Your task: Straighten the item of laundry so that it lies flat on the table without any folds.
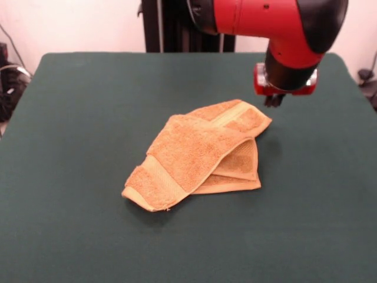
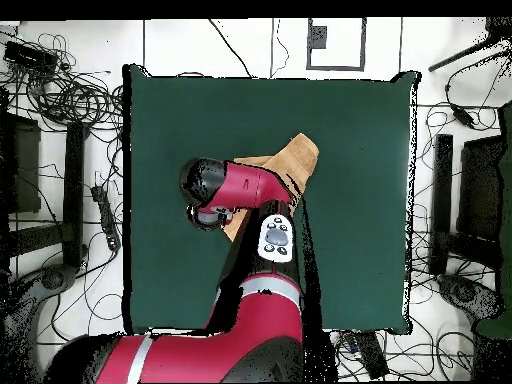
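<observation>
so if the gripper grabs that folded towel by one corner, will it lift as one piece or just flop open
The towel will probably flop: it lies in soft overlapping folds, so a lifted corner should drape rather than stay stiff. Its looped terry pile likely grips the table cloth, so pushing may bunch it instead of sliding it. The gripper hovers by its far corner.

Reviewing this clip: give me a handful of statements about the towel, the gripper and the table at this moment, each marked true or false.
1. The towel lies flat with no folds. False: it is folded over itself in several layers.
2. The gripper is beside the towel's far corner, on the picture's right in the front view. True.
3. The towel hangs over the edge of the table. False: it sits near the middle, with green cloth all round it.
4. In the overhead view the arm covers part of the towel. True.
5. The gripper has lifted the towel clear of the table. False: the whole towel rests on the cloth.
</observation>
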Available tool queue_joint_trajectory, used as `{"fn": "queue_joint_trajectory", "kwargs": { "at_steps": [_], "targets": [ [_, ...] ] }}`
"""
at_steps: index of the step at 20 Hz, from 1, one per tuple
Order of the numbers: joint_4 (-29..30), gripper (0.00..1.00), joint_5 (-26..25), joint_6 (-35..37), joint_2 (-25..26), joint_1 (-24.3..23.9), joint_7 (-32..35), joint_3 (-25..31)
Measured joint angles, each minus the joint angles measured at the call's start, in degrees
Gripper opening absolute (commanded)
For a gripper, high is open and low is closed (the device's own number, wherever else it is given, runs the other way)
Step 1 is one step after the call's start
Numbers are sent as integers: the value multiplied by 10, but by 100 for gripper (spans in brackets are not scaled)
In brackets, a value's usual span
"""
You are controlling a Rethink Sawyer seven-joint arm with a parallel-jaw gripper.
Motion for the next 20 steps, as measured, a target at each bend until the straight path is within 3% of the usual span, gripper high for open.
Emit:
{"fn": "queue_joint_trajectory", "kwargs": {
  "at_steps": [8, 15, 20],
  "targets": [
    [-1, 0, -69, 0, -14, -2, 0, -2],
    [-5, 0, -98, 0, -24, -13, 0, -2],
    [-38, 0, -125, 0, -28, -20, 0, -3]
  ]
}}
